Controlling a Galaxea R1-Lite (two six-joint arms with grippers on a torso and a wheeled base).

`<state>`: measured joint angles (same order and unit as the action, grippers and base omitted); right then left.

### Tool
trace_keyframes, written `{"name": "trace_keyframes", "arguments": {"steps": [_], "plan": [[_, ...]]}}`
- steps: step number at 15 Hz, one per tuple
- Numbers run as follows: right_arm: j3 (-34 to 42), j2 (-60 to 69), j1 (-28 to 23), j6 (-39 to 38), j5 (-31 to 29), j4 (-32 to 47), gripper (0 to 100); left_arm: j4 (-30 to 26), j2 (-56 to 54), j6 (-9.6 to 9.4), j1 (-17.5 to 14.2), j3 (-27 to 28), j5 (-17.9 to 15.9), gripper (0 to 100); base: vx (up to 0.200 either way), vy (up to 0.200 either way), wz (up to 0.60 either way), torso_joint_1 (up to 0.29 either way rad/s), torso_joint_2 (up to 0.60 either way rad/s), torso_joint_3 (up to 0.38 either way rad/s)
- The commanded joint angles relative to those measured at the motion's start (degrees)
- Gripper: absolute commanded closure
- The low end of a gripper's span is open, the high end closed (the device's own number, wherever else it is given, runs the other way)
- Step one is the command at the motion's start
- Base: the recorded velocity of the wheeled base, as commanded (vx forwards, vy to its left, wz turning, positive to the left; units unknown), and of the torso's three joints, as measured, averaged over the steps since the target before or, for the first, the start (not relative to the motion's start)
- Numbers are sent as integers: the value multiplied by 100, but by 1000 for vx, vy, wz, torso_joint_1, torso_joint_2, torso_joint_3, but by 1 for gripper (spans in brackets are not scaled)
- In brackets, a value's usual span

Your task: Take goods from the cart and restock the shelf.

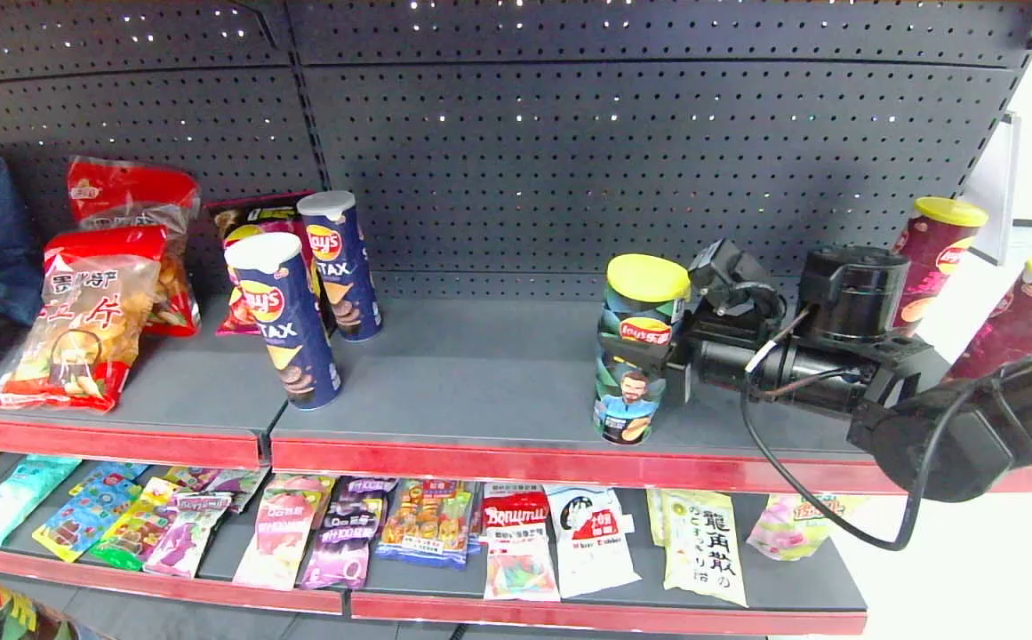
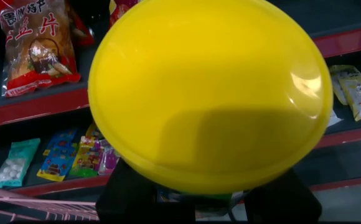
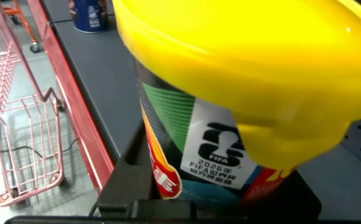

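Observation:
A chip can with a yellow lid (image 1: 636, 404) stands upright on the middle shelf (image 1: 480, 382), close to its red front edge. My right gripper (image 1: 658, 356) comes in from the right and is shut on the can's middle. In the right wrist view the same can (image 3: 193, 143) sits between the black fingers (image 3: 127, 180). In the left wrist view a second can's yellow lid (image 2: 208, 93) is right in front of the camera. My left gripper (image 2: 199, 202) is shut on that can, its dark fingers (image 2: 127, 199) on either side below the lid.
Two blue cans (image 1: 284, 320) and red snack bags (image 1: 89, 329) stand on the shelf's left. Two maroon cans (image 1: 938, 249) are at the far right. Flat snack packets (image 1: 516, 533) line the lower shelf. The pink wire cart (image 3: 25, 137) stands beside the shelf.

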<state>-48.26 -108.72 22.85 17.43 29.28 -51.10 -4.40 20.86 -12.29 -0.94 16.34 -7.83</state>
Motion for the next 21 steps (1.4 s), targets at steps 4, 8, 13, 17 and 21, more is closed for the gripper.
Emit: {"name": "trace_keyframes", "arguments": {"steps": [4,8,13,17,21], "plan": [[1,-1,-8,23,104,4,100,1,-3,-2,-3,1,0,100,0,0,0,0,0,0],[-8,-9,-8,32,113,4,100,-8,-3,-2,-3,-8,0,100,0,0,0,0,0,0],[107,-1,-8,182,113,4,0,1,-12,-2,-3,-8,0,100,0,0,0,0,0,0],[221,131,-17,182,69,4,0,-8,-12,-2,-3,-16,-17,100,0,0,0,0,0,0],[889,624,-166,155,51,4,0,-8,-117,7,-3,-60,-26,100,0,0,0,0,0,0]]}}
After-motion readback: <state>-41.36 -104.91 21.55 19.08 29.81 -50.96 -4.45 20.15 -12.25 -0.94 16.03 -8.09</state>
